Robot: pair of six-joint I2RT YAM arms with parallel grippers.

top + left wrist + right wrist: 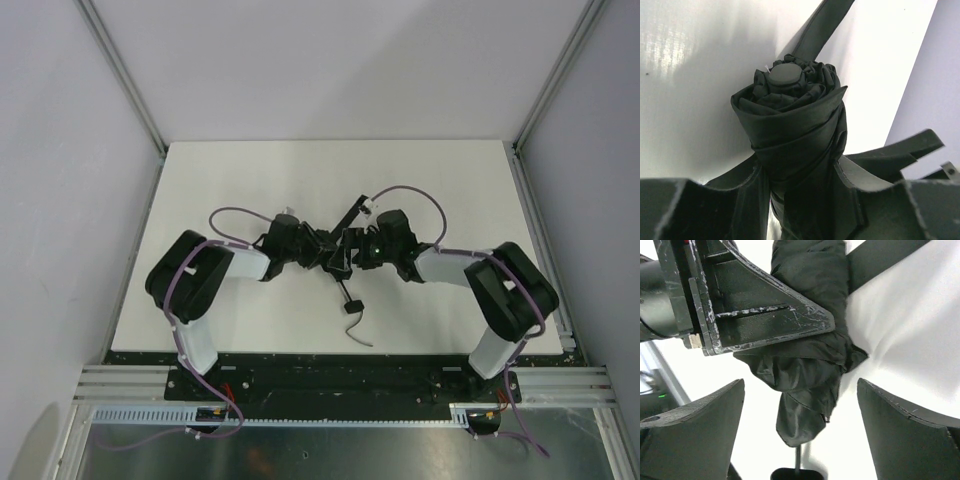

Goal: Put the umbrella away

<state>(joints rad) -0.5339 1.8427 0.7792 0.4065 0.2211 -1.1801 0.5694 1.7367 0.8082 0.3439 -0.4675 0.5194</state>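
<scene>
The umbrella lies folded at the middle of the white table, between my two grippers. In the left wrist view its rolled black fabric ends in a round cap, and a flat closure strap sticks out past it. My left gripper is shut on the umbrella's body. My right gripper stands wide open on either side of the loose fabric end, not touching it. The thin shaft leads to the handle, with a grey wrist strap trailing toward the near edge.
Grey enclosure walls and aluminium posts ring the table. Both arm bases sit on the black rail at the near edge. Purple cables loop above the wrists.
</scene>
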